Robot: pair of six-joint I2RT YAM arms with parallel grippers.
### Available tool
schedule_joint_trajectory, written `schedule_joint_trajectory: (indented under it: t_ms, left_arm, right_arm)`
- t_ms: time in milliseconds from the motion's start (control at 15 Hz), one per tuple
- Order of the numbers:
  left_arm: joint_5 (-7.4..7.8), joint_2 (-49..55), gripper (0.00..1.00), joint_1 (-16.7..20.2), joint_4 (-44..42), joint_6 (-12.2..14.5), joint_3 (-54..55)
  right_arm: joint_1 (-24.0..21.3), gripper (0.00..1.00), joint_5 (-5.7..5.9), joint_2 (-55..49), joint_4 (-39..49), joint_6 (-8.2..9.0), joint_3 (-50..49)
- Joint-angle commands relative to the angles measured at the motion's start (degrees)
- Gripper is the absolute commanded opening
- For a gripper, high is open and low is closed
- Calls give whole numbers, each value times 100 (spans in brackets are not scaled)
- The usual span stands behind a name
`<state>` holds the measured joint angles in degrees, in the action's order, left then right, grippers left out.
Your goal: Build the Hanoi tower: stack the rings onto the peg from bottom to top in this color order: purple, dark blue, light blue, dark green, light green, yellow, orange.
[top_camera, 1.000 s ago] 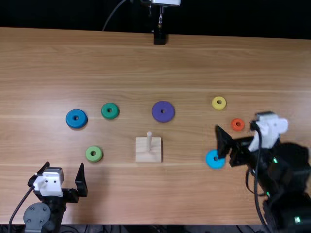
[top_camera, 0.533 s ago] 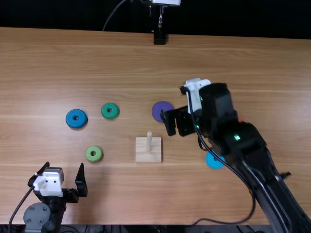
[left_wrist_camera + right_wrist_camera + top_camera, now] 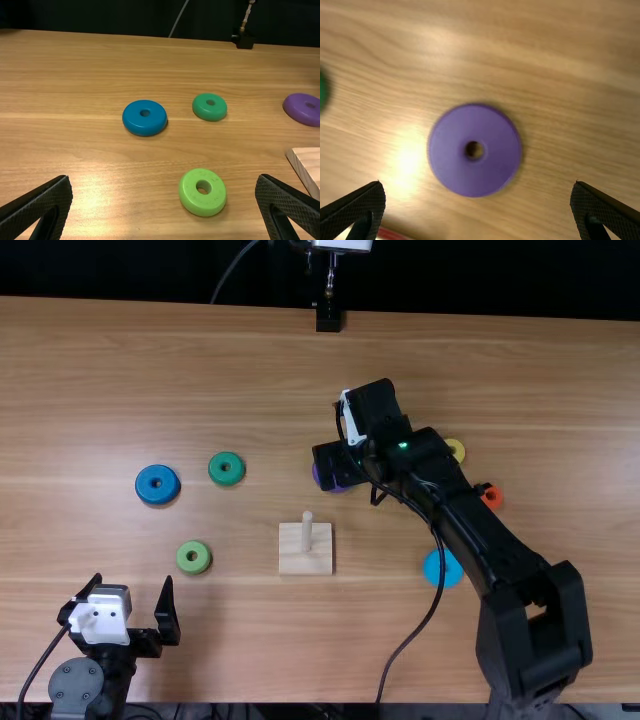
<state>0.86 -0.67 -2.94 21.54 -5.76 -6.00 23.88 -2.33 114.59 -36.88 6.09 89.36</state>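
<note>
Over the purple ring [image 3: 317, 477] hangs my right gripper [image 3: 332, 466], which partly covers it. In the right wrist view the purple ring [image 3: 475, 150] lies flat on the table beyond the open right gripper [image 3: 478, 202]. My left gripper [image 3: 134, 610] is open at the near left, and the left wrist view shows the left gripper [image 3: 164, 200] with nothing held. The peg [image 3: 307, 525] stands bare on its square base [image 3: 305, 562]. Loose rings are dark blue [image 3: 157, 485], dark green [image 3: 226, 469], light green [image 3: 193, 557], light blue [image 3: 451, 568], yellow [image 3: 457, 449] and orange [image 3: 492, 497].
The right arm [image 3: 500, 560] stretches diagonally from the near right, passing above the table beside the light blue, yellow and orange rings. A black mount [image 3: 328, 318] stands at the table's far edge [image 3: 180, 304].
From the right side, my right gripper has swung left and away from the near edge to the purple ring. The left arm and the rings have stayed still.
</note>
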Motion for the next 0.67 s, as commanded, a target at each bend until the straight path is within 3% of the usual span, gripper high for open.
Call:
schedule_joint_trajectory:
  t_ms: [0,400,467,533,600]
  left_arm:
    - [72,67,100,30,451,80,600]
    - [72,67,100,30,451,91,600]
    - [72,67,100,30,451,80,600]
    - [72,67,100,30,451,80,600]
    - [72,67,100,30,451,91,600]
  right_arm:
    - [152,100,254,90,12,45,301]
    - [196,100,328,635,-9,56,494]
    - [205,100,433,820,-41,56,494]
    - [214,100,623,925,-51,56,486]
    - [222,100,718,943,-62,56,486]
